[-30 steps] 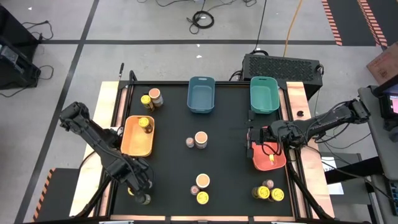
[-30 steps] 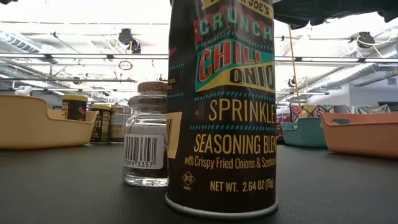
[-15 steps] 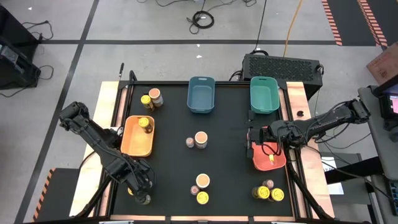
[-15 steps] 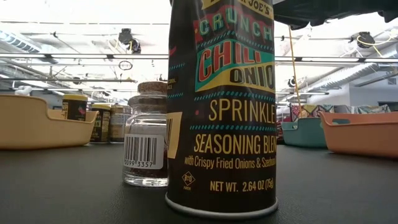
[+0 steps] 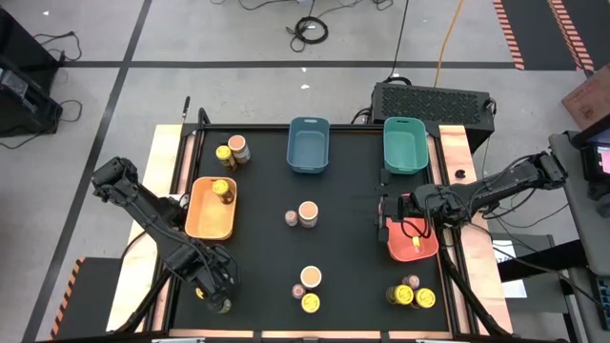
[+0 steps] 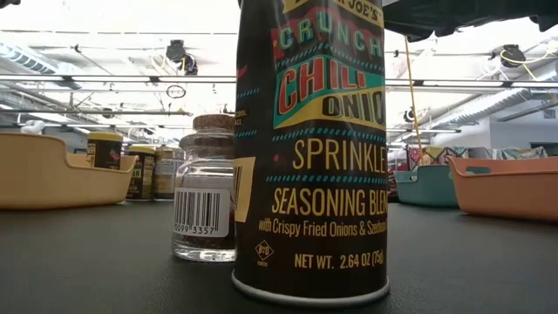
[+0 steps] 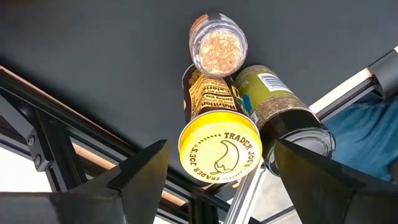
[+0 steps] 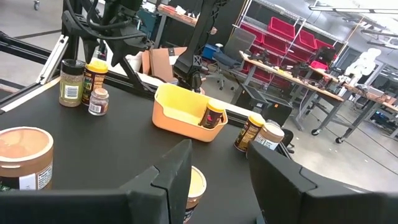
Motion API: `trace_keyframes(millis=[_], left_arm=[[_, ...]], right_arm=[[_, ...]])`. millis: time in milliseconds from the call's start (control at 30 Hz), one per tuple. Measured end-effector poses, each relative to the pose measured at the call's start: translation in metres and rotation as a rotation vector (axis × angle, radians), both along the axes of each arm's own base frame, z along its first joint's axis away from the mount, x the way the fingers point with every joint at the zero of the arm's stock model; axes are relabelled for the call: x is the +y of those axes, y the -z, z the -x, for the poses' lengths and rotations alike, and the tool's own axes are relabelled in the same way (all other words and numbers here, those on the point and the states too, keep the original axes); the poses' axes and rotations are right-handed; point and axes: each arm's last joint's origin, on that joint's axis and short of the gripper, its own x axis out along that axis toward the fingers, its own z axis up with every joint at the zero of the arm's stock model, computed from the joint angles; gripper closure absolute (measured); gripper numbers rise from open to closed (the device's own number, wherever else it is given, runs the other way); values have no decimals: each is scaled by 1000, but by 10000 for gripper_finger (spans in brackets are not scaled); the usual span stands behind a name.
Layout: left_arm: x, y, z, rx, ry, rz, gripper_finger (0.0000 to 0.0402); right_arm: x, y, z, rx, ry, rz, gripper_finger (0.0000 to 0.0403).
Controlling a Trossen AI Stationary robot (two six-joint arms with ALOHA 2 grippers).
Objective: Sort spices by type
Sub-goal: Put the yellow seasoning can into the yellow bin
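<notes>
Sorting barely begun, to judge by the spread: only one yellow-lidded jar (image 5: 223,190) lying in a bin, the rest standing about in small clusters.

Broad matte black tabletop (image 5: 353,276) with a pale wooden edge. On it, four rounded rectangular plastic bins, smooth and glossy: orange bin (image 5: 195,224) at the left, blue bin (image 5: 291,143) and teal bin (image 5: 385,143) at the far edge, red bin (image 5: 424,252) at the right.

Left pincer (image 5: 219,297) down at the near-left corner, spread wide, dark fingers (image 7: 146,171) flanking a yellow-lidded spice jar (image 7: 221,152) without gripping it. Apparently the pick in hand. Next, probably: closing squarely on the round lid or the body below it, lifting straight up, carrying over to the orange bin close by. Care called for, since two neighbours crowd in just beside: a dark olive jar (image 7: 280,109), clear-walled with a printed label, and a tiny pinkish-topped jar (image 7: 217,45) of glass. Smooth, round, slippery sides, easy to knock over.

Right pincer (image 5: 386,227) waiting at the left rim of the red bin, parted by a narrow gap, nothing seen clamped.

Wider peach-topped jar (image 5: 307,212) at the tabletop's centre, untouched.
</notes>
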Motion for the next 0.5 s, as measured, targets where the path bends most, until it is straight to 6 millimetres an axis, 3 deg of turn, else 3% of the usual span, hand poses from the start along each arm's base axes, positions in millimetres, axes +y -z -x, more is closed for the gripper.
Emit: trace_keyframes(millis=[500], left_arm=[[-2,4,1,20,11,-19,107]], right_arm=[[0,0,0,0,0,1,253]])
